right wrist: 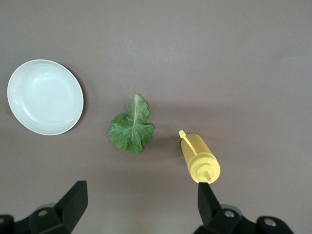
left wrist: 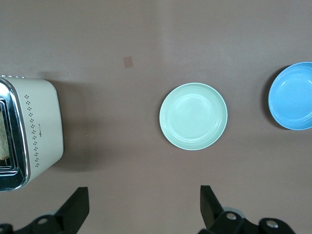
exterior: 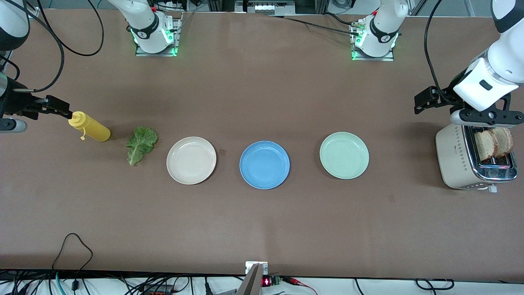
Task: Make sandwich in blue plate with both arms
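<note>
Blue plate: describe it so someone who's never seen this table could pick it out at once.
Three round plates lie in a row across the middle of the brown table, between a lettuce leaf and a toaster. The blue plate is the middle one, with the beige plate toward the right arm's end and the pale green plate toward the left arm's end. It is the only sky-blue one, and it is bare.

A wide, matte brown desk [exterior: 262, 229] fills the scene under even light; tangled black cables [exterior: 73, 282] run along its white near edge.
</note>
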